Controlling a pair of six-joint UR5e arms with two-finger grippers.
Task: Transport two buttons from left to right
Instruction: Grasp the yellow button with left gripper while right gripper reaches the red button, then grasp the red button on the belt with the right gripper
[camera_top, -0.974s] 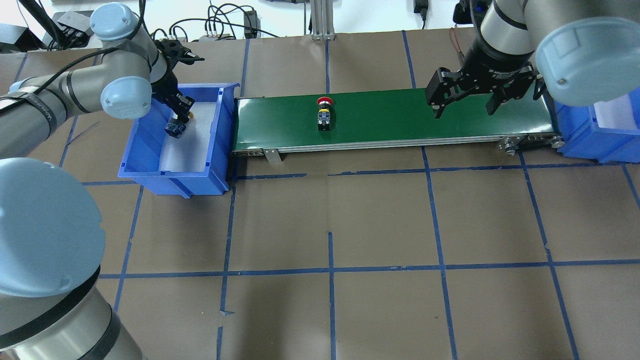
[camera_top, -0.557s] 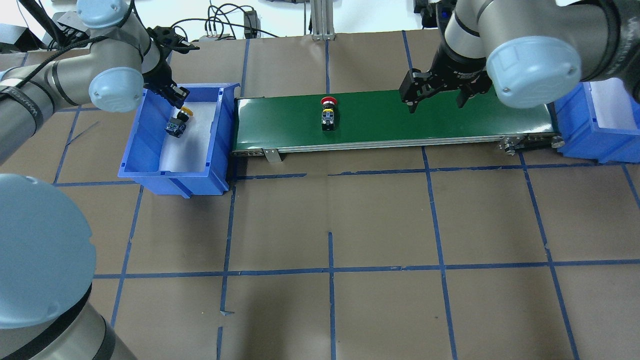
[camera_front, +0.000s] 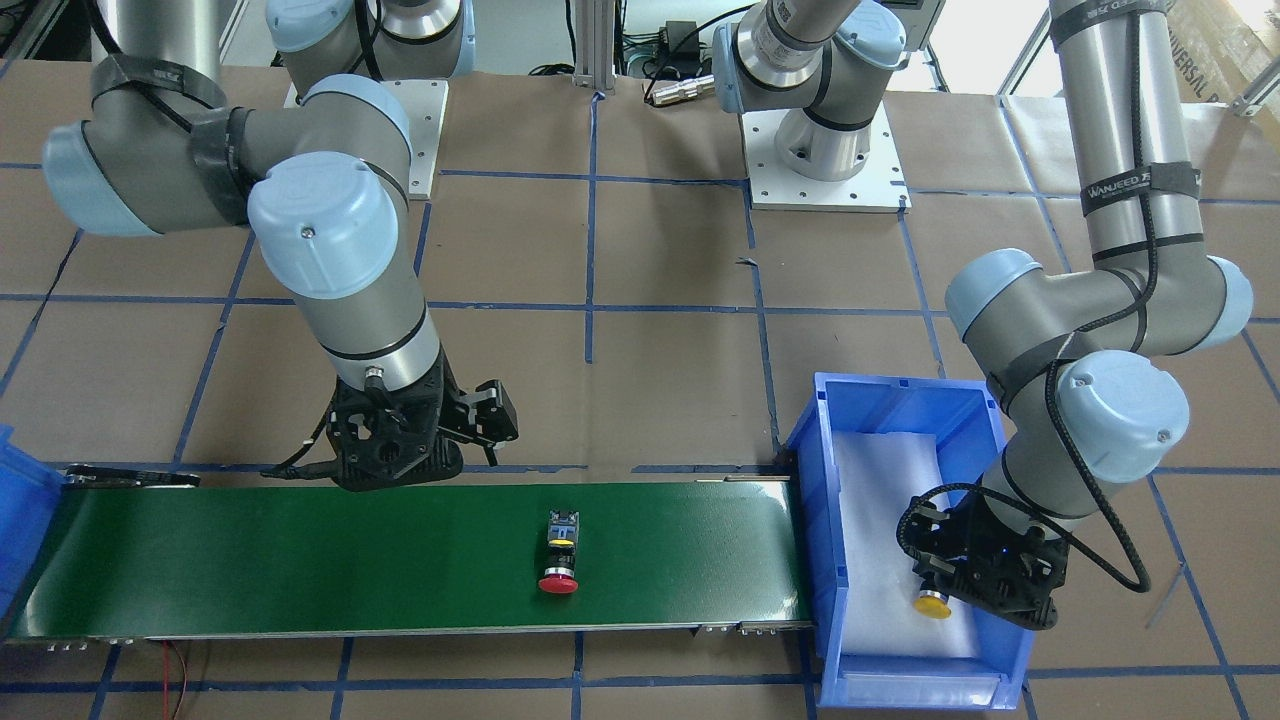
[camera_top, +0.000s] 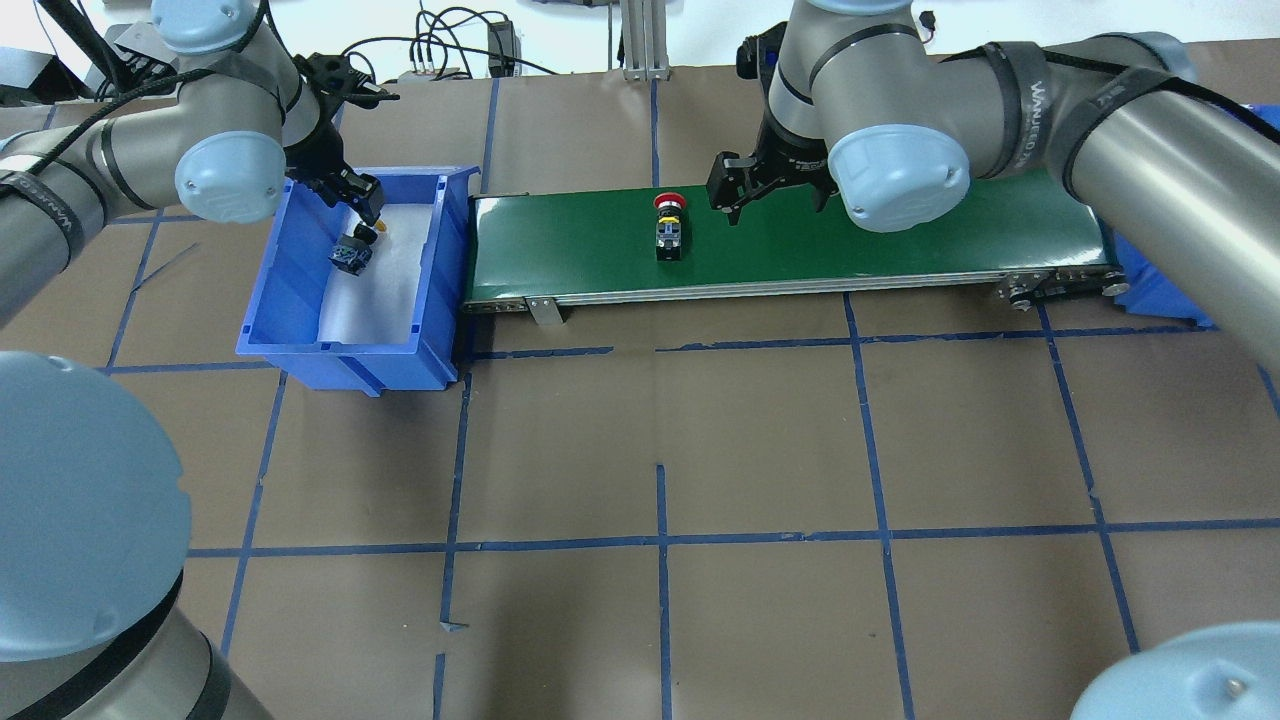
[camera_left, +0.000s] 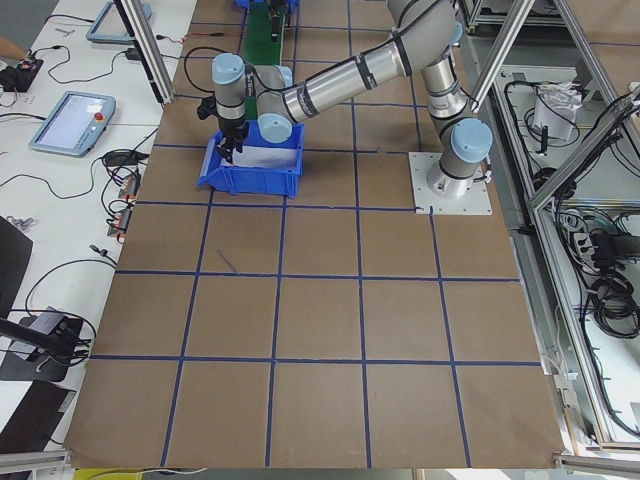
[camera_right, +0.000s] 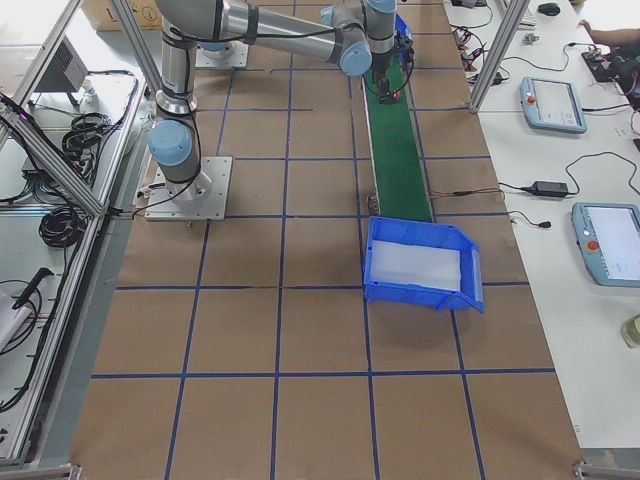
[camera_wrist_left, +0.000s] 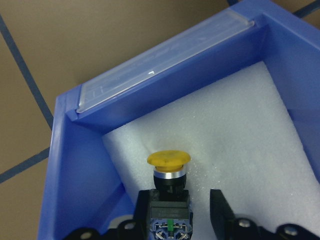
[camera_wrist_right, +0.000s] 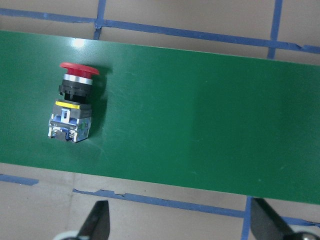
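left gripper (camera_wrist_left: 179, 200) spread, straddling yellow button (camera_wrist_left: 169, 160) in blue bin (camera_wrist_left: 175, 85), releasing it; right gripper (camera_wrist_right: 180, 212) spread, hovers near red button (camera_wrist_right: 75, 107) on green belt (camera_wrist_right: 210, 110), likely for pickup.

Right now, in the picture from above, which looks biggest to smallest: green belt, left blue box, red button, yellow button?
1. green belt
2. left blue box
3. red button and yellow button: too alike to rank.

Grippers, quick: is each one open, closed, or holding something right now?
Left gripper: open, fingers either side of the yellow button, not clamped.
Right gripper: open, empty, near the red button.
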